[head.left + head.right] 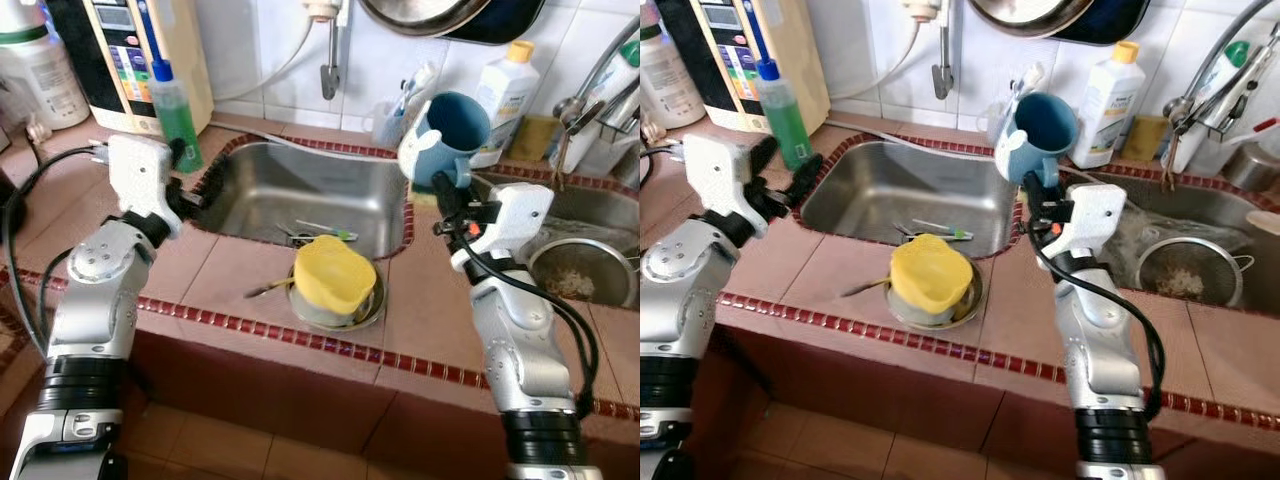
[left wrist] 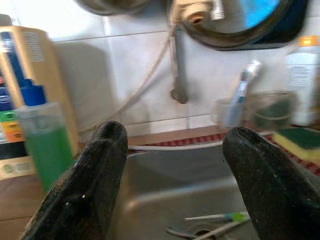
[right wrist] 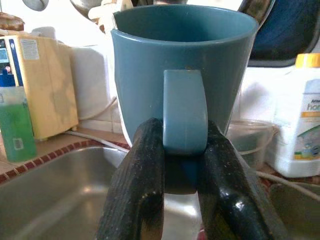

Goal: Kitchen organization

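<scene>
Blue mug (image 3: pixel 182 82), smooth matt plastic look, handle pinched between the right gripper's (image 3: pixel 185 165) black fingers (image 3: pixel 137 185), which are finely ribbed rubber, slightly shiny. Left gripper (image 2: pixel 175 165) fingers (image 2: pixel 95 175) spread, coarse grainy matt black. Ahead of them a brushed stainless steel sink (image 1: pixel 310 190), dull sheen. Beside the left fingers a translucent plastic bottle of green liquid (image 2: pixel 42 142). Yellow soft-looking matt plastic lid (image 1: pixel 333 272) on a metal pot. Counter (image 1: pixel 220 275) of matt terracotta tiles; wall (image 1: pixel 390 55) of glossy white tiles.
</scene>
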Robot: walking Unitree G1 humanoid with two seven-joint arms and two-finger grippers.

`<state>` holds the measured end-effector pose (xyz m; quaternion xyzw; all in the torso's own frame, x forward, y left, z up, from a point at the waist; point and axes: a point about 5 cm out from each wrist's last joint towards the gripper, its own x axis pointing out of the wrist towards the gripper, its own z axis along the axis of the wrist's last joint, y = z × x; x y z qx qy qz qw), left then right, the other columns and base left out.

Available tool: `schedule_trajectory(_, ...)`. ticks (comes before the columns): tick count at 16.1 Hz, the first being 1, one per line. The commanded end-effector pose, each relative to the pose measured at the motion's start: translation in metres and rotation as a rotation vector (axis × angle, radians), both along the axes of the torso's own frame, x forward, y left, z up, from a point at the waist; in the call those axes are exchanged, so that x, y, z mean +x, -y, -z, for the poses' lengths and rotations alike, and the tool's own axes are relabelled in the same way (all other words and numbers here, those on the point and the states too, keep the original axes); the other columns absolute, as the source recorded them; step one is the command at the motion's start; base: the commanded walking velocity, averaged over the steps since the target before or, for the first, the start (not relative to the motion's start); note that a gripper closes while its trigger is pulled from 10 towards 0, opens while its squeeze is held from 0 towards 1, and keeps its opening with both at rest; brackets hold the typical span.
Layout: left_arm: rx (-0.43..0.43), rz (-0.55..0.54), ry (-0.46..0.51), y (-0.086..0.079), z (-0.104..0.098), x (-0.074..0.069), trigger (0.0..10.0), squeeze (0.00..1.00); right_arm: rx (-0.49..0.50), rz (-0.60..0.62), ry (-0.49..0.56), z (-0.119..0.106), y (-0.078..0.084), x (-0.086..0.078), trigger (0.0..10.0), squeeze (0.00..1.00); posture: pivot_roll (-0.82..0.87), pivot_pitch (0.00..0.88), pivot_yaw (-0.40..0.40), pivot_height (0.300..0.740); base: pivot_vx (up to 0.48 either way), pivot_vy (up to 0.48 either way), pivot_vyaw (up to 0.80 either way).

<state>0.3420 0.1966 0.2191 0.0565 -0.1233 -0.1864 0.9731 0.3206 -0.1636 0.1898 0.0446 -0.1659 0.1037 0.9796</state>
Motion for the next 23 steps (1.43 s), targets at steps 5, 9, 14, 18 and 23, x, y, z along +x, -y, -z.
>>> schedule_trajectory(5, 0.116, 0.122, 0.023, 0.014, -0.002, -0.004, 10.0, 0.00, -0.092, -0.053, -0.047, 0.008, 0.008, -0.005, 10.0, 0.00, -0.03, 0.021, 0.002, 0.740, 0.000, 0.000, 0.00)
schedule_trajectory(9, 0.124, 0.146, 0.011, 0.016, 0.000, -0.002, 10.0, 0.00, -0.103, -0.058, -0.061, 0.012, 0.009, -0.008, 10.0, 0.00, -0.03, 0.018, 0.003, 0.740, 0.000, 0.000, 0.00)
schedule_trajectory(14, 0.118, 0.168, -0.008, 0.020, 0.002, 0.000, 10.0, 0.00, -0.108, -0.075, -0.068, 0.014, 0.007, -0.009, 10.0, 0.00, -0.04, 0.009, 0.006, 0.740, 0.213, 0.000, 0.00)
schedule_trajectory(18, 0.120, 0.174, -0.012, 0.020, 0.003, 0.001, 10.0, 0.00, -0.111, -0.081, -0.069, 0.014, 0.006, -0.009, 10.0, 0.00, -0.04, 0.006, 0.008, 0.740, 0.341, 0.000, 0.00)
schedule_trajectory(23, 0.122, 0.176, -0.013, 0.021, 0.003, 0.001, 10.0, 0.00, -0.110, -0.092, -0.069, 0.014, 0.004, -0.009, 10.0, 0.00, -0.04, 0.003, 0.006, 0.740, 0.356, 0.000, 0.00)
